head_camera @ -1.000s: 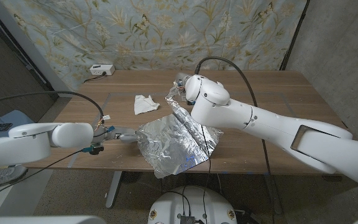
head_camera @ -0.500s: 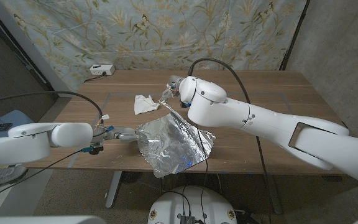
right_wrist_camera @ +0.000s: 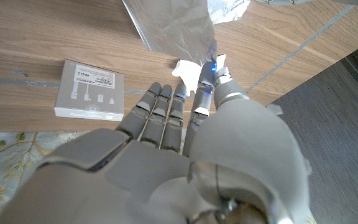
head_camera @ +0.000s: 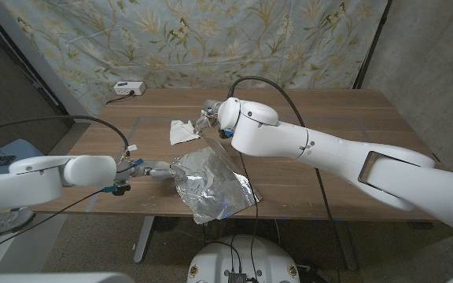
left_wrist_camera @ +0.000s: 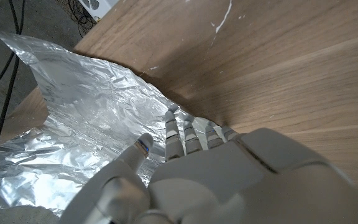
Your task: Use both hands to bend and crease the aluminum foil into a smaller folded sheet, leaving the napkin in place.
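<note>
Both hands' fingers (left_wrist_camera: 178, 134) hold the aluminum foil (head_camera: 209, 185).

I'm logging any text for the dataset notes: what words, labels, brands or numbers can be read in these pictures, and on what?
No text can be read.
White box at the table's far edge: a printed label with a line of text and small icons, too small and blurred to read.
Foil, napkin, right hand: no print.
</note>
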`<move>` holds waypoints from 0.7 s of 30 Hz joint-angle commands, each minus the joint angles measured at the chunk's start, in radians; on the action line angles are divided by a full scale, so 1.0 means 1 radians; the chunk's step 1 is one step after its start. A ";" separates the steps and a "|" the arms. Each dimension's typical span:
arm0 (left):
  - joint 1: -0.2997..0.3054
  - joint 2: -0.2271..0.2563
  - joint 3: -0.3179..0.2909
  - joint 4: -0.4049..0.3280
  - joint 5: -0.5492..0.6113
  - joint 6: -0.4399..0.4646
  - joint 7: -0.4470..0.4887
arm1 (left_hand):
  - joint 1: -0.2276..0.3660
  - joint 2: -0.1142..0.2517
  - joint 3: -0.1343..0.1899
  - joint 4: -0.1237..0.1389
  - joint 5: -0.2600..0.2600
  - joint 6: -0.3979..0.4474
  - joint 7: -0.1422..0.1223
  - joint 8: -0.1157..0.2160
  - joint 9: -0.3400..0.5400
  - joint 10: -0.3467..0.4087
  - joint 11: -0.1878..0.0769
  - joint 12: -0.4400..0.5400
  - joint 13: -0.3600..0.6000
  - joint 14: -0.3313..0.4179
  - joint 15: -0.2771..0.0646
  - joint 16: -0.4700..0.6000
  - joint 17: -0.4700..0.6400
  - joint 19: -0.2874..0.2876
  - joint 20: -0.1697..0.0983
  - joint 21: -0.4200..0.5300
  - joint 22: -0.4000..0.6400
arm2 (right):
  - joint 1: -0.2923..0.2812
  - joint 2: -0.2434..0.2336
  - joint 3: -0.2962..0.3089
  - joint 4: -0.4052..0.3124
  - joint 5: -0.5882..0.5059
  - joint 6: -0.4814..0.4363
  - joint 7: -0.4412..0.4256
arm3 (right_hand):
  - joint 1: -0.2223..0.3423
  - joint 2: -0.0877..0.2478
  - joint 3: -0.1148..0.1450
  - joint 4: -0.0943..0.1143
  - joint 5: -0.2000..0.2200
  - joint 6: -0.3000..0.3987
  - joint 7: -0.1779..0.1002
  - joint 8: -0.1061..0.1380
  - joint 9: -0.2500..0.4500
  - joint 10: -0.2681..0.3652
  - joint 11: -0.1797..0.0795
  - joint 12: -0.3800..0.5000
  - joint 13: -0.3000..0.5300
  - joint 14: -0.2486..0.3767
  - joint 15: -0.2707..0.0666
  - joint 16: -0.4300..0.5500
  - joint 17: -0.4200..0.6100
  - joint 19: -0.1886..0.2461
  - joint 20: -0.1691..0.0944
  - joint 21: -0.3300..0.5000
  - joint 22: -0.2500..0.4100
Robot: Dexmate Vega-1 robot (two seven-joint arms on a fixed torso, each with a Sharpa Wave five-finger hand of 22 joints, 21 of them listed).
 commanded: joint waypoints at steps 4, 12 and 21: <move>-0.004 0.000 0.004 0.003 -0.003 -0.017 0.003 | 0.009 0.007 -0.006 -0.002 0.001 0.002 -0.006 -0.002 0.004 -0.002 0.001 -0.001 0.002 -0.004 0.003 -0.004 0.003 -0.082 0.001 0.003 0.003 | -0.019 0.026 0.029 0.070 0.055 0.087 0.016 | -0.003 0.007 -0.008 0.002 -0.006 -0.008 -0.001 -0.005 0.004 -0.004 0.003 -0.002 0.003 -0.002 0.009 -0.002 0.004 0.006 0.010 0.003 0.003; -0.004 0.000 0.007 0.005 -0.004 -0.030 0.000 | 0.010 0.008 -0.006 -0.003 0.001 0.004 -0.009 -0.001 0.004 -0.002 -0.003 -0.001 0.002 -0.004 0.002 -0.005 0.003 -0.082 0.001 0.002 0.003 | -0.042 0.046 0.054 0.114 0.069 0.131 0.020 | -0.011 0.009 -0.011 0.005 -0.006 -0.017 -0.001 -0.010 0.004 -0.007 0.004 -0.002 0.003 -0.002 0.010 -0.002 0.005 0.005 0.011 0.002 0.004; 0.004 0.000 0.000 0.003 -0.003 -0.023 0.005 | 0.012 0.008 -0.005 -0.004 0.002 0.007 -0.012 0.000 0.004 -0.002 -0.002 -0.002 0.003 -0.004 0.004 -0.005 0.003 -0.083 0.001 0.002 0.003 | -0.057 0.059 0.069 0.147 0.076 0.166 0.032 | -0.021 0.009 -0.017 0.007 -0.006 -0.046 -0.005 -0.023 0.005 -0.010 0.003 0.000 0.003 -0.002 0.011 -0.002 0.004 0.006 0.011 0.002 0.004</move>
